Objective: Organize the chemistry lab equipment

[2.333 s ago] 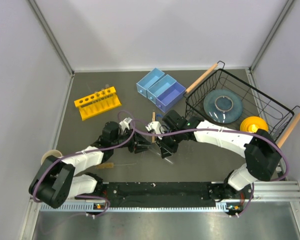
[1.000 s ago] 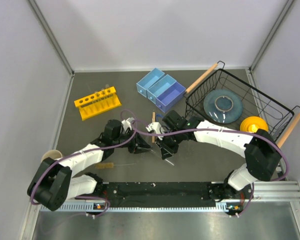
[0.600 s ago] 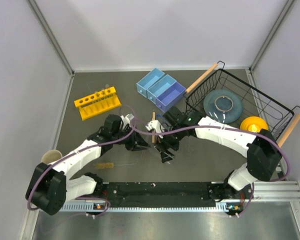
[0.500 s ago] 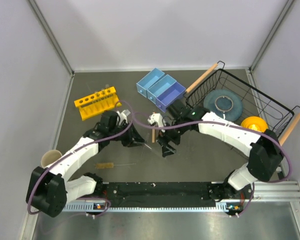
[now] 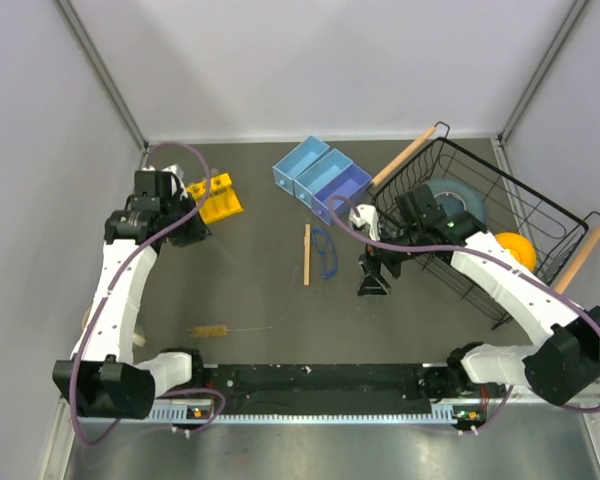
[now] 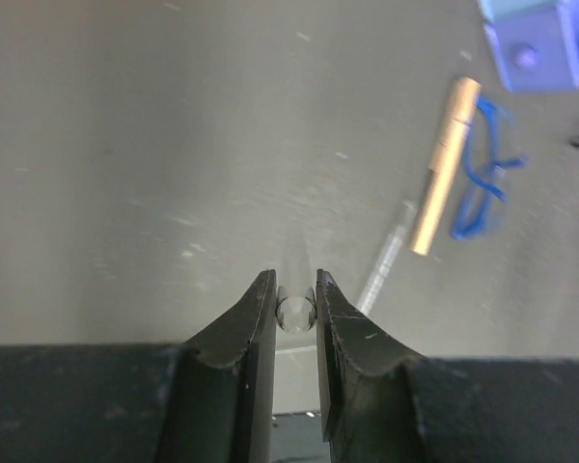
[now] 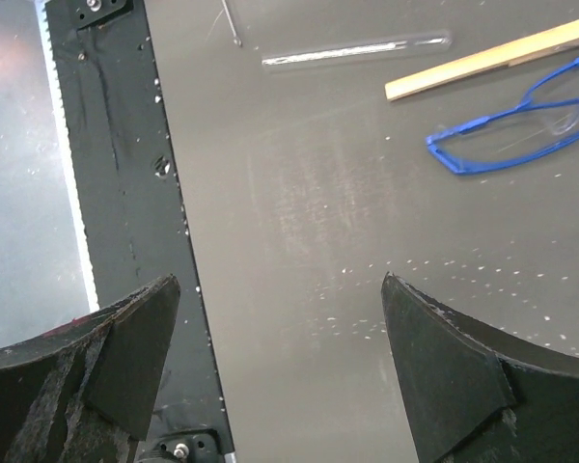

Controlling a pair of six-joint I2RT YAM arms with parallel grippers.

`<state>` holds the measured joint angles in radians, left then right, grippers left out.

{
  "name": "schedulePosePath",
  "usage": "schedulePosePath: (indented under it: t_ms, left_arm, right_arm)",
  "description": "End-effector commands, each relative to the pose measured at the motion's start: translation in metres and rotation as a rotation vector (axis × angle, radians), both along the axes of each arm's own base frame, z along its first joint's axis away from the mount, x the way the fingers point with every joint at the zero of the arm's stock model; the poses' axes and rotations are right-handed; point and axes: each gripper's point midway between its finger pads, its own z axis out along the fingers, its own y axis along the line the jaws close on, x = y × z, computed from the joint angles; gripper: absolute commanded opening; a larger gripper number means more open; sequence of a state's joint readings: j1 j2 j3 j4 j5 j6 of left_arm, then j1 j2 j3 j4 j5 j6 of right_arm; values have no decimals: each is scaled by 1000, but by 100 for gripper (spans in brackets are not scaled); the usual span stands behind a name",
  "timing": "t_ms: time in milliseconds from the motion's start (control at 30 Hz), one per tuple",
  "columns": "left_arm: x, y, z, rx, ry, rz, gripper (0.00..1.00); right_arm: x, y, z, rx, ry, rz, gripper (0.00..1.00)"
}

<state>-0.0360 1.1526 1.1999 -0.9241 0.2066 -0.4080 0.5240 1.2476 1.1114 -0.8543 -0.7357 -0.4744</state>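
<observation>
Grey tabletop (image 6: 174, 145); glass tube (image 6: 295, 313) pinched inside left claw (image 6: 294, 283).

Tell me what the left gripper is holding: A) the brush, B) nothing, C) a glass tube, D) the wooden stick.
C: the left wrist view shows a clear glass tube pinched in the left gripper, while the stick and brush lie well away from it.
</observation>
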Motion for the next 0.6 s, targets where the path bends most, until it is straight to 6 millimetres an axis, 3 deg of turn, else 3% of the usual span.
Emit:
schedulePosePath:
  t_ms: [0, 233, 367, 400, 467, 500, 567]
  left_arm:
    - [0, 69, -3, 330, 63, 141, 3]
    - [42, 121, 23, 382, -34, 312, 4]
    - [77, 135, 30, 315, -64, 348, 4]
    - [86, 140, 44, 311, -96, 365, 4]
    - [99, 146, 43, 306, -90, 372, 4]
    - [106, 151, 54, 308, -115, 387, 4]
    - [116, 157, 51, 309, -103, 396, 4]
  right_arm:
    - [1, 3, 4, 72, -32, 38, 86]
    - [-5, 7, -9, 114, 24, 72, 86]
    - [-5, 7, -16, 108, 35, 78, 86]
    - [-6, 7, -19, 108, 39, 81, 86]
    - [-6, 6, -21, 109, 38, 83, 86]
    - [-6, 5, -25, 101, 38, 83, 86]
    - [-7, 4, -28, 96, 40, 83, 86]
